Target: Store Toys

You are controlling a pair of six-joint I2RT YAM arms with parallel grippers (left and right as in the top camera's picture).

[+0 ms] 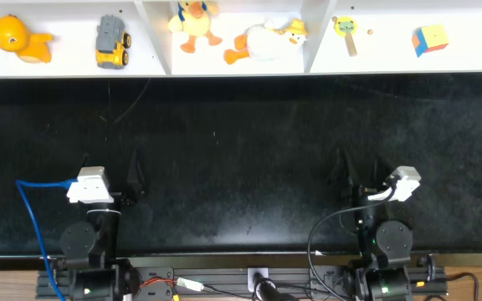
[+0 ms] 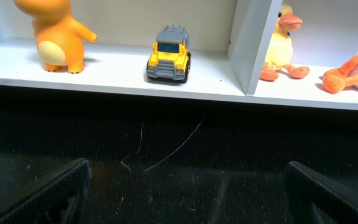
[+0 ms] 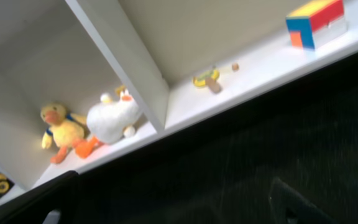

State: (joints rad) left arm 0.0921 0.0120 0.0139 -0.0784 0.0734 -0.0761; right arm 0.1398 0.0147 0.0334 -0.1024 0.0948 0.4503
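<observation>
Toys sit in a white shelf (image 1: pixel 241 67) along the far edge of the table. Its left bay holds an orange figure (image 1: pixel 22 38) (image 2: pixel 56 34) and a yellow-grey truck (image 1: pixel 112 42) (image 2: pixel 169 53). A yellow duck (image 1: pixel 195 23) (image 3: pixel 59 130) and a white plush bird (image 1: pixel 268 40) (image 3: pixel 112 118) share the middle bay. A small rattle drum toy (image 1: pixel 346 32) (image 3: pixel 207 78) and a colour cube (image 1: pixel 430 38) (image 3: pixel 314 22) lie in the right bay. My left gripper (image 1: pixel 109 171) (image 2: pixel 191 193) and right gripper (image 1: pixel 360 171) (image 3: pixel 166 205) rest near the front, both open and holding nothing.
A black mat (image 1: pixel 241 142) covers the table between the arms and the shelf. White dividers (image 2: pixel 250 43) (image 3: pixel 123 56) separate the bays. A blue cable (image 1: pixel 36 201) loops beside the left arm.
</observation>
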